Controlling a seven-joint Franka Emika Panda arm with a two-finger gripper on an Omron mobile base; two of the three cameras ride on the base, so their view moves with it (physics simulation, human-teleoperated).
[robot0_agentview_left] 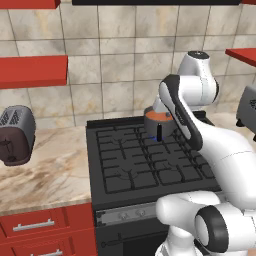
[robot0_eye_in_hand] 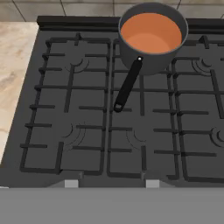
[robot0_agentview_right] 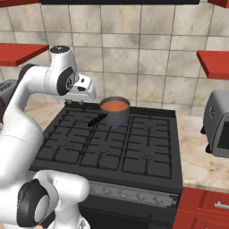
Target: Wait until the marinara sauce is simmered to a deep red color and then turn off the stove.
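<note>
The saucepan [robot0_eye_in_hand: 153,39] sits on a rear burner of the stove [robot0_eye_in_hand: 87,113], ahead of the pincer [robot0_agentview_right: 82,99] and a little to its right in the hand view. Its short dark handle [robot0_eye_in_hand: 127,85] is the long axis, running from the pan back toward the pincer, slightly leftward. The marinara sauce [robot0_eye_in_hand: 151,33] is a smooth orange disc, not deep red. The pincer is open, empty, above the grates, apart from the pan.

Orange marinara sauce [robot0_agentview_left: 156,116] on stove [robot0_agentview_left: 135,160]
</note>
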